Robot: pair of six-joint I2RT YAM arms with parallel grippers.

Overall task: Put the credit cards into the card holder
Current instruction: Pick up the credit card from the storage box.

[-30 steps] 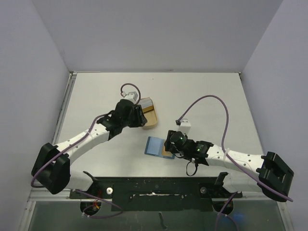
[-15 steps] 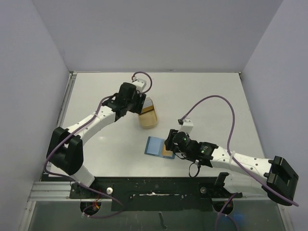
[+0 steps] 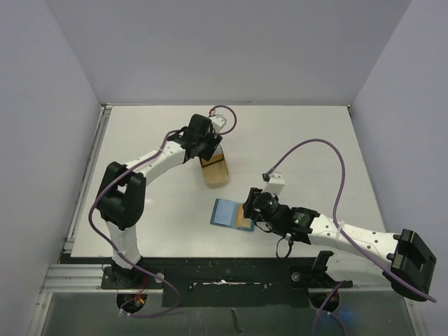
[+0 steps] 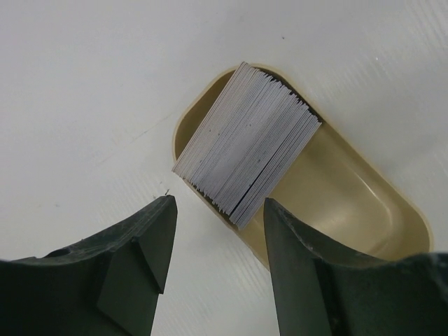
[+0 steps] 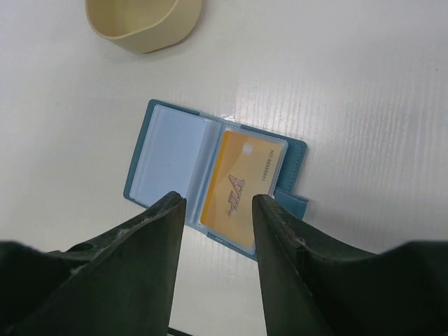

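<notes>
The teal-blue card holder (image 3: 229,213) lies open on the table, also in the right wrist view (image 5: 210,175). A tan-orange card (image 5: 241,187) sits in its right pocket; the left pocket shows pale blue. My right gripper (image 5: 218,210) is open and empty just above the holder. A stack of grey and white credit cards (image 4: 245,143) leans in one end of the tan tray (image 4: 350,196). My left gripper (image 4: 218,217) is open and empty, above the tray's rim beside the stack; the top view shows it at the tray's far end (image 3: 208,150).
The tan oblong tray (image 3: 215,170) stands at mid-table, left of centre; its end also shows at the top of the right wrist view (image 5: 143,24). White walls close the table on the left, back and right. The arm cables loop above the table.
My left arm has swung farther back, from beside the tray to over its far end. My right gripper has stayed almost still over the card holder, which has not moved.
</notes>
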